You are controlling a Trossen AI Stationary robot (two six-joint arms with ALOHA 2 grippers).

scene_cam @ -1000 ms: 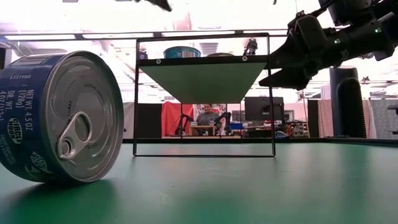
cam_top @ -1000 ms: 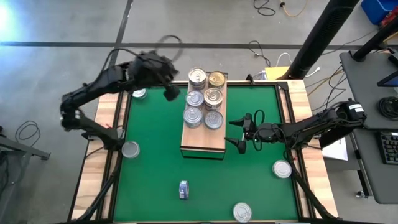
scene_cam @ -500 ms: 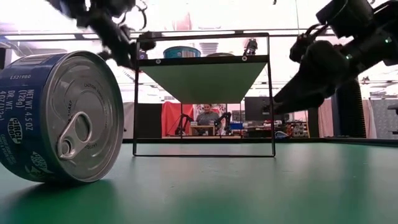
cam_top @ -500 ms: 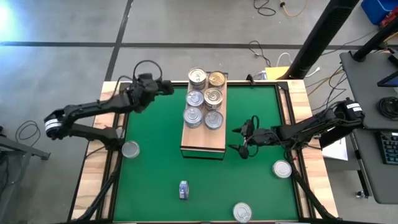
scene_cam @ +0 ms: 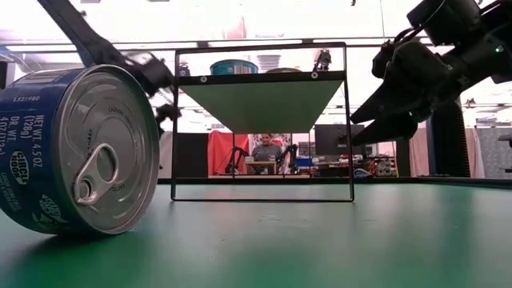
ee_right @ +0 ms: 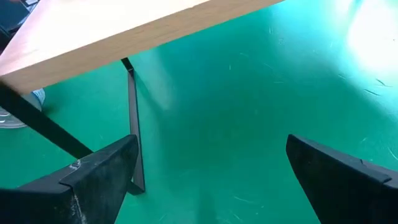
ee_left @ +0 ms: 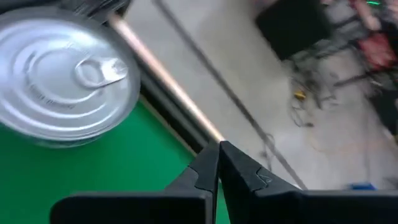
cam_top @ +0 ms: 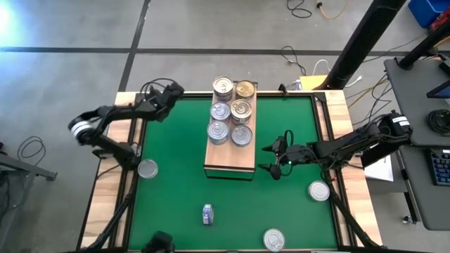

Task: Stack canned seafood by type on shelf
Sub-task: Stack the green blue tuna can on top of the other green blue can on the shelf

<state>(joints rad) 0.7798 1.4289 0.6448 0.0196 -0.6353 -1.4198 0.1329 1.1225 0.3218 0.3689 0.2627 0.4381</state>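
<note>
Six cans of seafood (cam_top: pixel 230 111) stand in two rows on the far part of the wooden shelf (cam_top: pixel 228 159); one top is gold (cam_top: pixel 245 89). Loose cans rest upright on the green mat at the left (cam_top: pixel 148 169), right (cam_top: pixel 319 190) and near edge (cam_top: pixel 274 239). A blue can (cam_top: pixel 207 213) (scene_cam: pixel 76 152) lies on its side. My left gripper (cam_top: pixel 172 90) (ee_left: pixel 219 146) is shut and holds nothing at the mat's far left corner, beside another silver-topped can (ee_left: pixel 62 81). My right gripper (cam_top: pixel 269 158) (ee_right: pixel 211 142) hangs open just right of the shelf.
The shelf stands on thin dark legs (ee_right: pixel 134 124) with open room under its board (scene_cam: pixel 260 104). A pale wooden frame (cam_top: pixel 119 176) borders the mat. Beyond the far right corner rise a black pole (cam_top: pixel 362 42) and floor cables.
My left gripper has swung from high beside the shelf's far end down and toward the table's far left corner, rolling about its own axis, still shut and holding nothing. My right gripper has tipped slightly in place, still open. No can has moved.
</note>
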